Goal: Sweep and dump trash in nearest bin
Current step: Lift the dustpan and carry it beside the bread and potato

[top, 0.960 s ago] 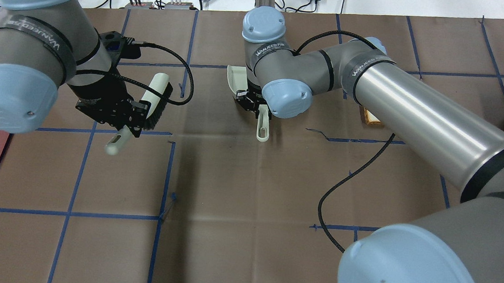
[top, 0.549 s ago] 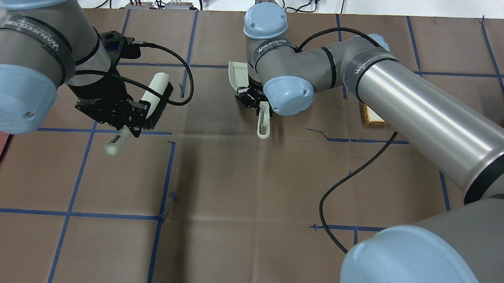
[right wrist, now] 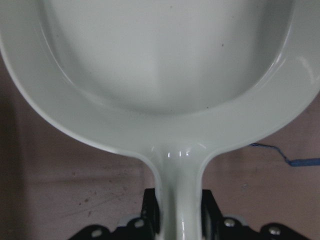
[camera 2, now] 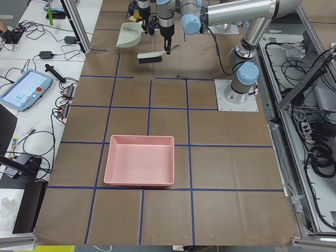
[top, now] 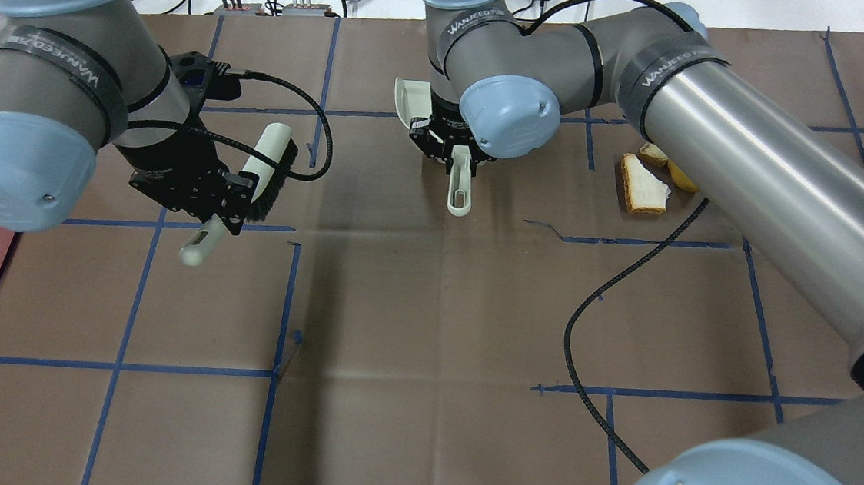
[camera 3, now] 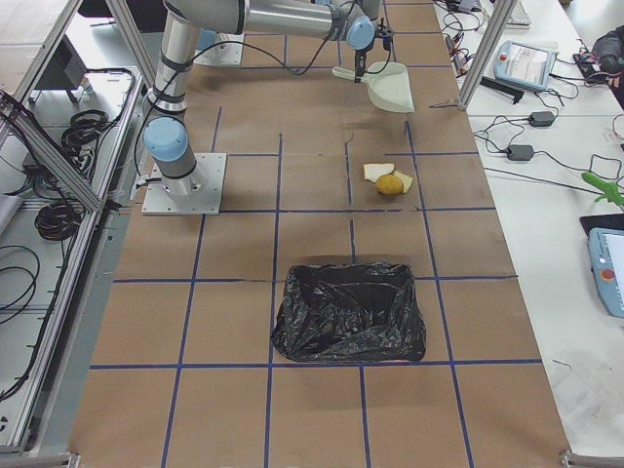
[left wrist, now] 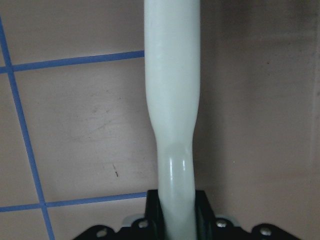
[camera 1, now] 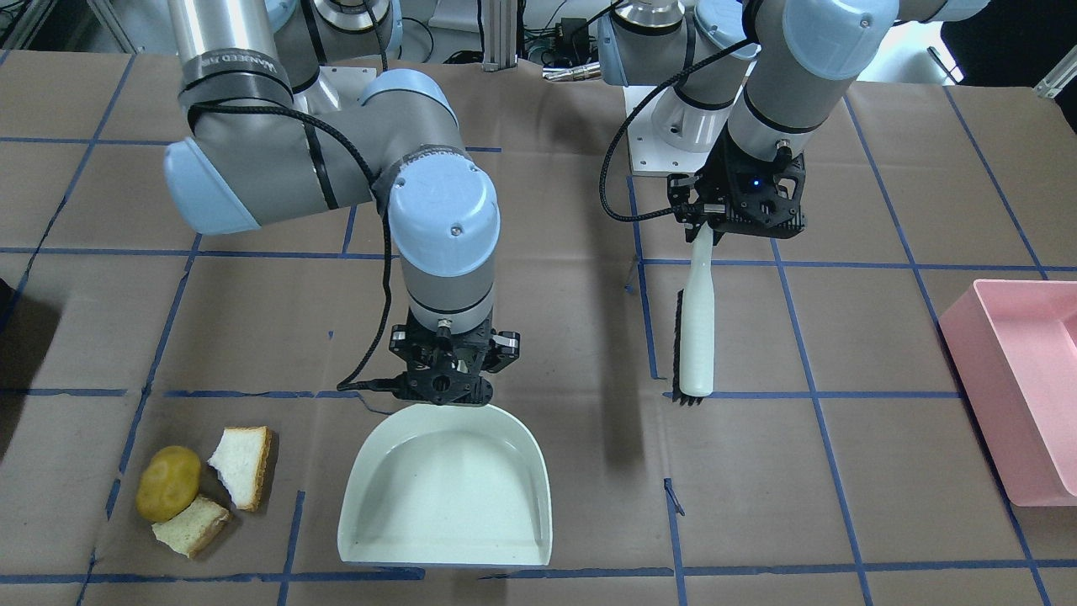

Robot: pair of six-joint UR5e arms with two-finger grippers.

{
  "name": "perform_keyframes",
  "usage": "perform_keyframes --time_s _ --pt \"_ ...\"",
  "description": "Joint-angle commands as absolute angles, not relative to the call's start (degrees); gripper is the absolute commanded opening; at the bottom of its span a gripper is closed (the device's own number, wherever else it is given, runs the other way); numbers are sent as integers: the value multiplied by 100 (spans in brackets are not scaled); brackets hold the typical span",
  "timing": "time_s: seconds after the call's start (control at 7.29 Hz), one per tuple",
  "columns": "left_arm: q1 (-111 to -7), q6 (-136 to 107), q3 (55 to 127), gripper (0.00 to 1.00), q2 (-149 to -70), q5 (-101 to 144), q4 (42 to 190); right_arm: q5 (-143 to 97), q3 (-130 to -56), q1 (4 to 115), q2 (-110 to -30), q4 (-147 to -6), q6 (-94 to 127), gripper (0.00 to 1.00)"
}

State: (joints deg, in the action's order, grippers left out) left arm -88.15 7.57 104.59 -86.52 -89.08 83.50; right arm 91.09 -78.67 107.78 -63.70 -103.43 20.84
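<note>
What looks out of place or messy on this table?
Food scraps lie loose on the table: a potato and two torn bread pieces, huddled together beside the empty dustpan. Nothing else stands out.

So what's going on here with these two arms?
It's a cleanup job just getting started. The right gripper holds a white dustpan by its handle, and the pan is empty. The left gripper holds a brush. The trash, a potato and two bread pieces, lies unswept beside the dustpan. A pink bin and a black-lined bin wait at opposite ends.
</note>
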Motion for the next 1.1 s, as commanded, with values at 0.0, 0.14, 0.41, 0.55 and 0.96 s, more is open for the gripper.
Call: perform_keyframes --time_s 0.0,0.14,0.41,0.55,0.96 --pt "-8833 747 10459 0 -8640 -8895 8350 9123 -7892 10286 -6740 -9820 1375 11" --pt "-8842 738 10459 0 -8614 -8895 8350 9140 -7901 10083 -6828 -9661 997 10" --pt "-8859 730 10450 0 -8613 -8895 8350 9167 -7928 9662 -7021 -9415 -3 9" --pt "-8859 729 10450 0 -8613 -8912 8350 9176 -7936 9355 -7118 -9309 -740 9" --pt "-8859 729 10450 0 -8613 -8895 8358 9438 -8217 8274 -7382 -9281 -3156 9"
